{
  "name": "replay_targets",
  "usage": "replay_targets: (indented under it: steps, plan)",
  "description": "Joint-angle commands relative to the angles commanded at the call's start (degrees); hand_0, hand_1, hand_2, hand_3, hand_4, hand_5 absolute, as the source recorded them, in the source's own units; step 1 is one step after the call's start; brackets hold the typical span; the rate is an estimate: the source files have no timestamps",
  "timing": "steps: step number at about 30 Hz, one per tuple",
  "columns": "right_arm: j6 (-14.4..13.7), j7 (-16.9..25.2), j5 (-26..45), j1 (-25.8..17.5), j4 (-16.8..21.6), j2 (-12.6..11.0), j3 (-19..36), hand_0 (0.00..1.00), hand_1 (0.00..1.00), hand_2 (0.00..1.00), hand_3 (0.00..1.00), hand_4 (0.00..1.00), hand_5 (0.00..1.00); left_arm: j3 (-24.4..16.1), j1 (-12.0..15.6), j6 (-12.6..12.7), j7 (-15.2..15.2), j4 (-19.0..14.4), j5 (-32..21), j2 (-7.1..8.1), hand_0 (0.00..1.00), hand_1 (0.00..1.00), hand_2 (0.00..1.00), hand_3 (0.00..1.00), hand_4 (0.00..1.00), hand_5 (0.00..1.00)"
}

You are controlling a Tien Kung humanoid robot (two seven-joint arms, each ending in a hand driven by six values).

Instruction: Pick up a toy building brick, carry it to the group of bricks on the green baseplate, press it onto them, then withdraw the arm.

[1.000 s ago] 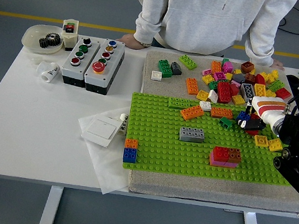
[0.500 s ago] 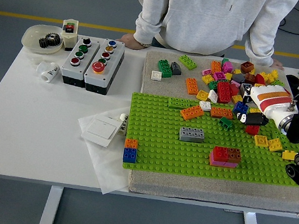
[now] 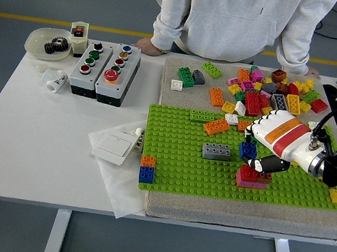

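The desk (image 3: 23, 140) is carrying a grey mat, and on that mat the green baseplate (image 3: 176, 159) is lying flat with its studs facing up. A person (image 3: 239, 15) is standing at the far side, both hands resting on the desk edge and taking no part in the work. The right arm is reaching in from the right edge, and the right hand (image 3: 260, 156) is hovering over the baseplate's right half with its fingers curled around a blue brick (image 3: 248, 150), which is sitting just above and slightly left of the target. The group of bricks (image 3: 252, 176), red and brown pieces on a pink base, is standing directly under the fingertips. The step in hand appears to be alignment before pressing. To do it well, the blue brick should be kept level, with its edges squared to the red brick's stud rows, and brought straight down rather than at a slant. Pressure is best applied vertically until the studs seat, since a sideways push would probably slide the stack. Loose bricks (image 3: 271, 94) are lying well behind. The left arm is not visible.
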Motion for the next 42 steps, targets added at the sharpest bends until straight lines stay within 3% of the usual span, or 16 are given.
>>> replay_targets:
  steps: [14, 28, 42]
  plan:
    - [1.8, -1.3, 1.3, -1.3, 3.1, -2.2, 0.6, 0.641, 0.619, 0.604, 0.493, 0.693, 0.433, 0.1, 0.3, -0.1, 0.0, 0.0, -0.2, -0.07, 0.768, 0.757, 0.790, 0.592, 0.621, 0.616]
    - [1.0, -0.7, 2.0, -2.6, -1.4, -0.3, 0.3, 0.641, 0.624, 0.606, 0.495, 0.704, 0.424, 0.8, 0.2, -0.2, -0.1, -0.1, -0.9, -0.09, 0.766, 0.756, 0.789, 0.593, 0.621, 0.615]
    - [0.8, -0.5, 2.3, -3.2, -0.1, -1.3, 0.1, 0.640, 0.628, 0.609, 0.494, 0.722, 0.435, 0.5, 0.2, -0.3, 0.2, -0.1, -0.5, -0.06, 0.767, 0.757, 0.788, 0.593, 0.622, 0.616]
